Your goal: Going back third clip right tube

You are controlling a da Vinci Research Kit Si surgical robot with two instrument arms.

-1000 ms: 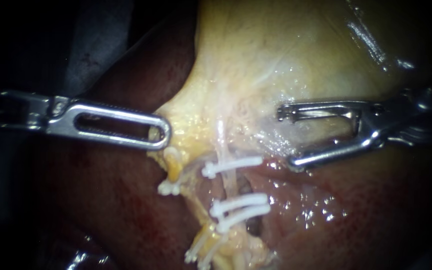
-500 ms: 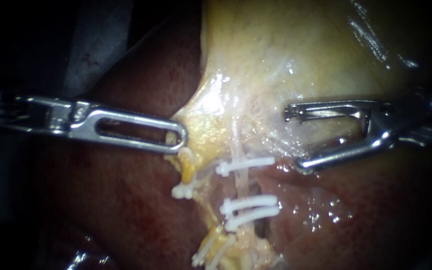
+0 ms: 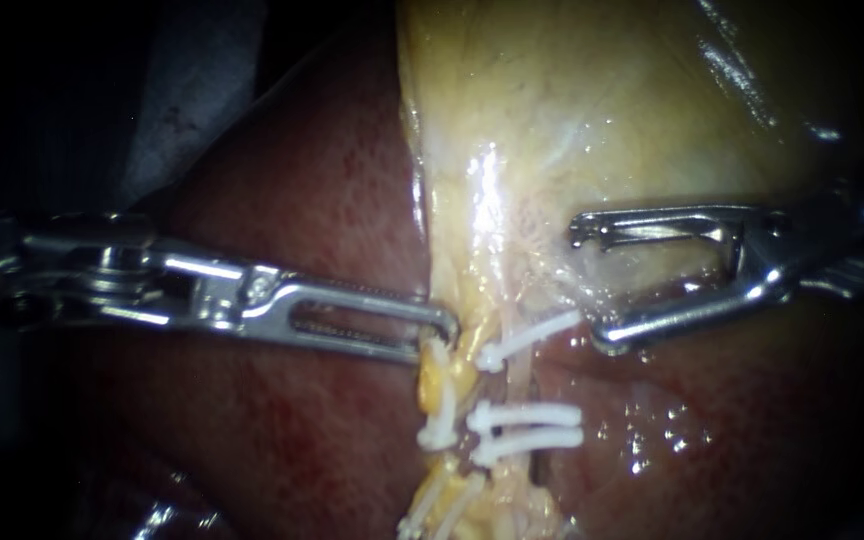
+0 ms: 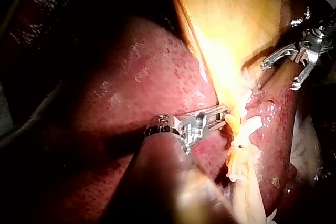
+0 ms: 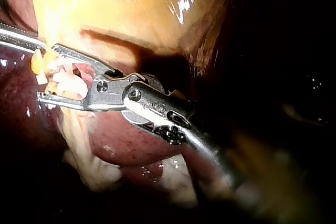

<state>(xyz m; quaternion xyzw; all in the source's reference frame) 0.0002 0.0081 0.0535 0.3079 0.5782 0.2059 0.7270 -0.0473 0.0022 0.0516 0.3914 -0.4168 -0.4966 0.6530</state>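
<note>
our left instrument (image 3: 442,325) comes in from the left, low over the dark red liver (image 3: 292,190). its end effector is clenched. the two jaws lie flat together and pinch the edge of the yellow gallbladder (image 3: 572,110), where it gets thin and runs down to the tubes.

our right instrument (image 3: 590,286) comes in from the right. its end effector is released. there is a wide gap between the jaws and it holds nothing.

the right tube (image 3: 517,378) is a thin pale string that runs down from the gallbladder. three white clips sit across it. the top clip (image 3: 530,337) is tilted. its far end is just beside the tip of the right instrument's lower jaw, and we cannot tell if they touch. the two lower clips (image 3: 527,415) lie close together, one just under the other.

beside them is the yellow left tube (image 3: 440,385). it has a small clip (image 3: 439,435) of its own, under the tip of the left instrument.

the liver is wet and shiny, with little bright spots on its right side. the gallbladder shines too. all around the tissue the room is very dark. a grey cloth (image 3: 192,90) shows at the upper left, behind the liver.
</note>
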